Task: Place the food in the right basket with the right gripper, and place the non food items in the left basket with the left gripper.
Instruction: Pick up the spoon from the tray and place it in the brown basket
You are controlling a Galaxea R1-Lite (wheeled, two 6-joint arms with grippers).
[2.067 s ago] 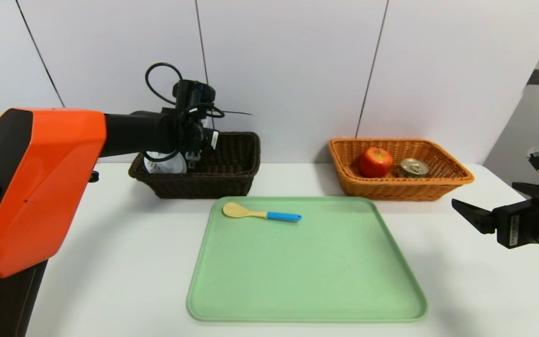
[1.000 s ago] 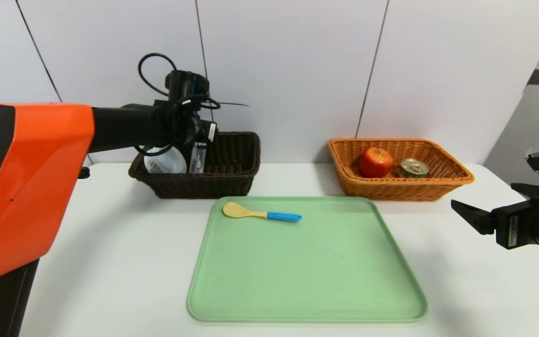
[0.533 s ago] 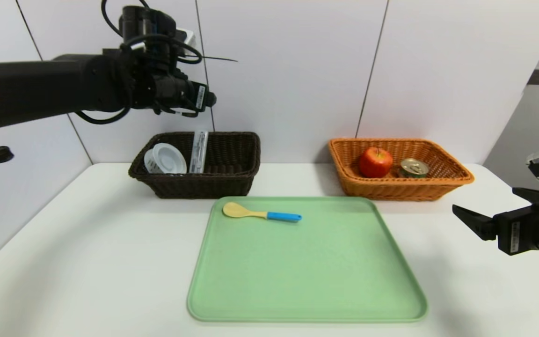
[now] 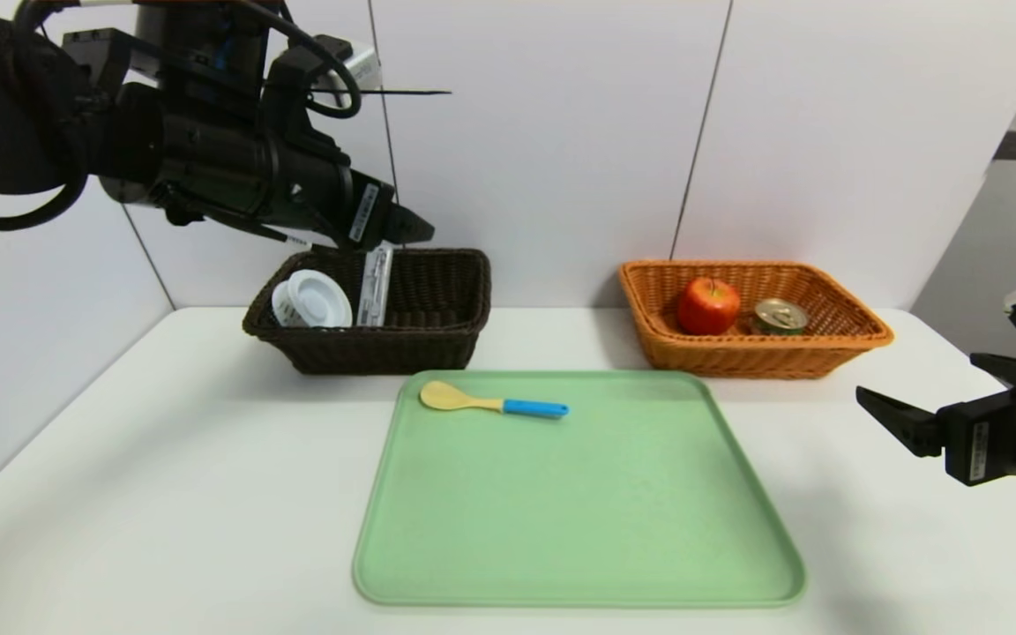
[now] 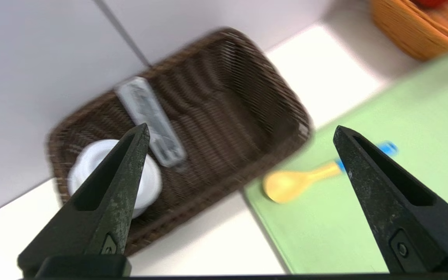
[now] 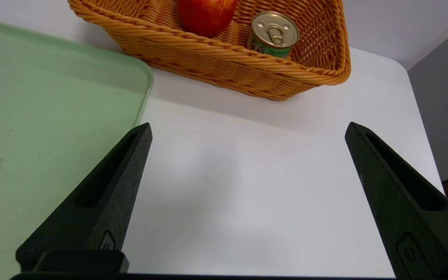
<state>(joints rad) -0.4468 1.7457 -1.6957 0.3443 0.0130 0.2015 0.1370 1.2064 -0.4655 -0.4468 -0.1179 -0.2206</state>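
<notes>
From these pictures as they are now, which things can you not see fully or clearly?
- Grey case, head view: the left gripper covers its top end; blurred in the left wrist view.
- White strainer cup, left wrist view: one finger hides part of it.
- Apple, right wrist view: cut off by the picture edge.
- Tin, head view: label hidden by the orange basket wall.
</notes>
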